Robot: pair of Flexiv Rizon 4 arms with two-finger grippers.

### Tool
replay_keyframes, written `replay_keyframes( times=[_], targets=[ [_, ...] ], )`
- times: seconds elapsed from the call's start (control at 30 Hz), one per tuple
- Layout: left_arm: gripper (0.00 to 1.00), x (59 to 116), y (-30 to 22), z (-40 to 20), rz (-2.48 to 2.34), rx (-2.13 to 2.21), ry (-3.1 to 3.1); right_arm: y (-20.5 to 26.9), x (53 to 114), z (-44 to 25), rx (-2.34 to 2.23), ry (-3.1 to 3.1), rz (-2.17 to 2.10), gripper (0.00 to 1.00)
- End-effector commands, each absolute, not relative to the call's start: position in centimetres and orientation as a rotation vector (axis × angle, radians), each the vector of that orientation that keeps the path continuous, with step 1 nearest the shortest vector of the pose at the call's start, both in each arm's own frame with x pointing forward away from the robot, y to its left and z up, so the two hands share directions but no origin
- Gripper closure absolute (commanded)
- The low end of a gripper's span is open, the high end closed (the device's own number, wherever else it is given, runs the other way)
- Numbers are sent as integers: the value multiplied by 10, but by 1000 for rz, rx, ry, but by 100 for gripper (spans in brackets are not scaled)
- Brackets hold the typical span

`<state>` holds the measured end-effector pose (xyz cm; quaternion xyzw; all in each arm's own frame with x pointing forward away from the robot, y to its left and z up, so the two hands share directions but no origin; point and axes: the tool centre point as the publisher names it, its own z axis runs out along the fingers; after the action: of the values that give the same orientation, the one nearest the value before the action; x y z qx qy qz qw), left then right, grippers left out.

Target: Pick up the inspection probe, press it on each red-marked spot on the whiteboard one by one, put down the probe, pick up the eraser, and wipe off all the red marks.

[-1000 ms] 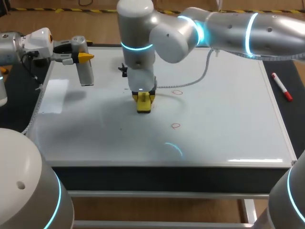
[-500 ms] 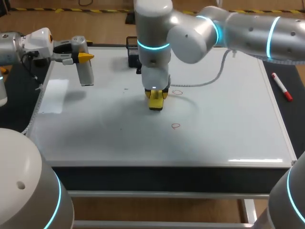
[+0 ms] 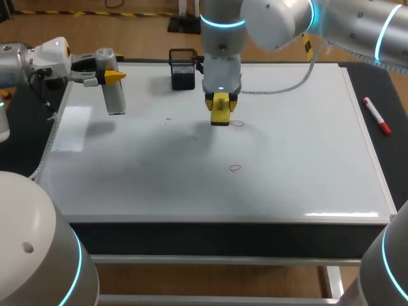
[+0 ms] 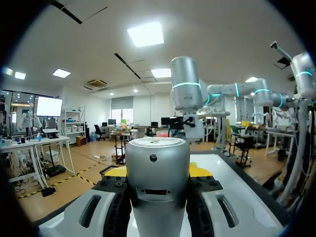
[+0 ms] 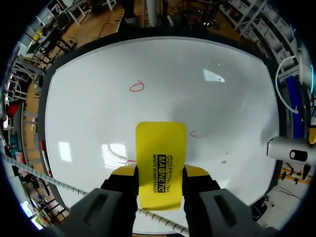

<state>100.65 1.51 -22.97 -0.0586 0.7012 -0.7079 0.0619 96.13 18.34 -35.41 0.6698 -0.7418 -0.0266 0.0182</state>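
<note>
a: right gripper (image 3: 220,109), state?
b: clamped on the yellow eraser (image 3: 220,116), one finger on each long side, gap narrow. in the right wrist view the eraser (image 5: 161,158) sticks out ahead of the fingertips (image 5: 124,171), over the whiteboard (image 5: 222,108).
a: eraser relative to the red marks?
b: head view: the eraser's lower end sits just beside the upper red mark (image 3: 237,123), on its left. cannot tell whether it touches the board. the lower red mark (image 3: 235,168) is well apart, nearer the robot.
a: left gripper (image 3: 105,76)?
b: closed on the inspection probe (image 3: 115,95), over the far left part of the whiteboard. the probe hangs down from the fingers, roughly upright. left wrist view: its grey body (image 4: 158,173) fills the gap, both fingers against it.
a: other items?
b: black basket (image 3: 183,69) at the far edge, just left of the right arm. red marker (image 3: 377,116) lies off the board's right side.
</note>
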Motion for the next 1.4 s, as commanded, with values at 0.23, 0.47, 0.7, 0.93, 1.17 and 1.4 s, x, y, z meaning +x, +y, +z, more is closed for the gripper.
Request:
replay_keyframes(
  times=[0.23, 0.47, 0.7, 0.93, 1.17, 1.4],
  targets=[
    [100, 1007, 15, -228, -2140, -176, 2123, 247, 943, -361, 2201, -2249, -99, 100],
    [100, 1007, 15, -228, -2140, -176, 2123, 279, 933, -376, 2284, -2182, -119, 100],
    [100, 1007, 15, -228, -2140, -176, 2123, 289, 932, -397, 2314, -2112, -90, 100],
    [100, 1007, 15, -228, -2140, -176, 2123, 286, 932, -411, 2326, -2100, -95, 100],
    [100, 1007, 15, -228, -2140, -176, 2123, 288, 931, -419, 2330, -2088, -109, 100],
    [100, 1007, 15, -228, -2140, -176, 2123, 283, 931, -423, 2319, -2094, -109, 100]
  ],
)
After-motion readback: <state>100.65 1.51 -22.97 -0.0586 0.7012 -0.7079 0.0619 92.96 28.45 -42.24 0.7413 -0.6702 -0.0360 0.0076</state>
